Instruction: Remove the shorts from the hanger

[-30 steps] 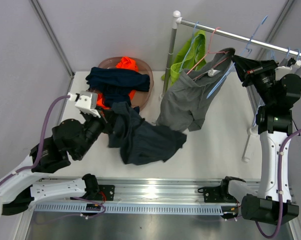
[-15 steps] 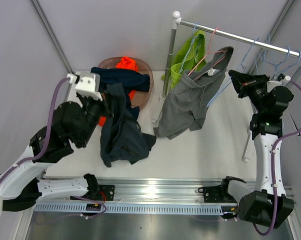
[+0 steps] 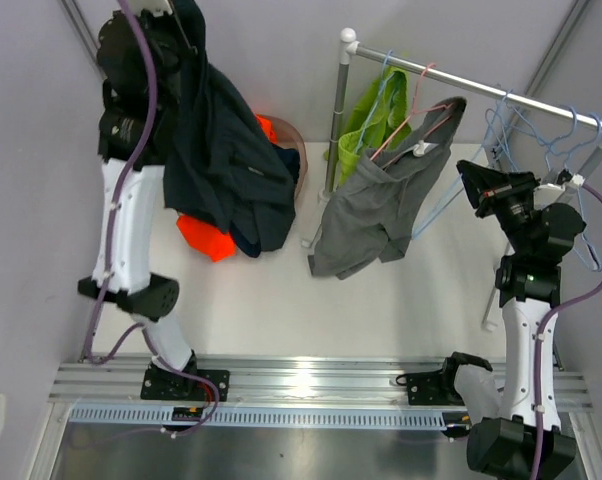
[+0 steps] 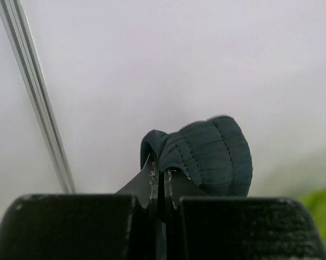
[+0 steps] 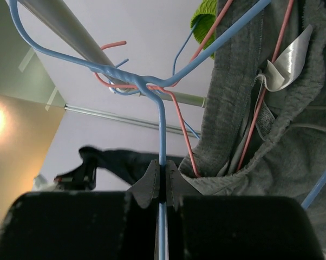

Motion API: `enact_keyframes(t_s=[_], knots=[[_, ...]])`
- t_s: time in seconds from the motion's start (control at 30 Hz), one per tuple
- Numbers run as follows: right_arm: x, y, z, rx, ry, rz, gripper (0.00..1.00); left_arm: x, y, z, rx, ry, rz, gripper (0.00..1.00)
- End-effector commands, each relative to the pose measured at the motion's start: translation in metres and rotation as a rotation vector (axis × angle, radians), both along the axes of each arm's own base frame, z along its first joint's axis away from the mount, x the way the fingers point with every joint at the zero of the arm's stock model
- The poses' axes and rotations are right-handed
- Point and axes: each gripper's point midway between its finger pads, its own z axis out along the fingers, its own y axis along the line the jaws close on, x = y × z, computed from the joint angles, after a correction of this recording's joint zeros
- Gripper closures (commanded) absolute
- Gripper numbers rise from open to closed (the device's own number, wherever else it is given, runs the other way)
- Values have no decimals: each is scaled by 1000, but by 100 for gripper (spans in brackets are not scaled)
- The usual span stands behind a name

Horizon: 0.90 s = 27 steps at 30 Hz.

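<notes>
Pale grey walls [image 3: 261,50] close in a white table [image 3: 381,310] (aluminium rail [image 3: 311,380] along its near edge); a clothes rack [image 3: 339,120] stands at the back right.

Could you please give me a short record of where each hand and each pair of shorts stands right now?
left hand: shut on the waistband of the dark navy shorts, held high so they dangle
right hand: shut on an arm of a blue hanger hooked on the rail
grey shorts: on a pink hanger on the rail
lime green shorts: hanging behind the grey pair
orange shorts: in the brown basin, partly spilling over its edge
</notes>
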Motion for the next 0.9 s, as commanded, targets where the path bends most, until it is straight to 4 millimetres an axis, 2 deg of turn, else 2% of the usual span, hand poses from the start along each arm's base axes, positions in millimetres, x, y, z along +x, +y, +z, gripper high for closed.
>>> enact_keyframes(t_s=[0.0, 0.03, 0.07, 0.1, 0.13, 0.17, 0.23, 0.27, 0.33, 0.37, 0.4, 0.43, 0.47, 0.5, 0.57, 0.6, 0.67, 0.7, 0.73, 0.77, 0.8, 0.83, 0.87], knots=[[-17, 15, -21, -43, 40, 76, 100, 58, -11, -14, 18, -21, -79, 100], [-20, 17, -19, -54, 32, 81, 100, 90, -21, -55, 36, 62, -89, 100], [-25, 19, -17, -83, 13, 89, 100, 110, -28, -86, 39, 122, -103, 100], [-28, 20, -15, -97, 3, 90, 88, 121, -33, -108, 18, 169, -114, 100], [-31, 20, -12, -107, 5, 86, 76, 143, -38, -150, -3, 256, -110, 100], [-34, 21, -9, -132, -12, 80, 56, 152, -40, -186, -3, 345, -110, 100], [-38, 21, -4, -147, -6, 69, 42, 162, -51, -224, -35, 432, -154, 99], [-40, 21, -2, -163, -15, 64, 34, 166, -56, -257, -30, 504, -169, 99], [-44, 21, 7, -177, -31, 52, 24, 164, -67, -282, -54, 559, -221, 84], [-46, 20, 9, -190, -38, 43, 16, 159, -68, -289, -57, 579, -230, 49], [-46, 20, 9, -190, -30, 39, 14, 156, -68, -295, -61, 594, -233, 28], [-47, 20, 12, -194, -35, 35, 11, 153, -66, -292, -70, 594, -227, 11], [-49, 20, 15, -195, -41, 33, 8, 146, -64, -279, -74, 577, -227, 3], [-50, 20, 16, -193, -41, 30, 7, 141, -63, -280, -71, 586, -225, 1], [-52, 20, 19, -194, -48, 25, 4, 130, -56, -262, -72, 562, -209, 1], [-54, 20, 20, -195, -49, 23, 4, 117, -53, -244, -74, 533, -210, 1], [-57, 19, 24, -211, -55, 8, 4, 101, -48, -225, -75, 505, -207, 1], [-60, 18, 27, -221, -43, -3, 4, 84, -44, -198, -80, 458, -214, 1], [-59, 12, 28, -273, -49, -50, 4, 75, -41, -192, -78, 452, -218, 1], [-61, 7, 19, -298, 11, -79, 5, 67, -41, -188, -79, 447, -228, 1], [-68, 2, 35, -345, -12, -134, 5, 57, -39, -180, -78, 432, -235, 1], [-68, -17, 36, -437, -11, -252, 5, 41, -35, -175, -75, 425, -239, 1], [-71, -26, 29, -478, 35, -299, 5, 32, -33, -168, -76, 411, -238, 1]])
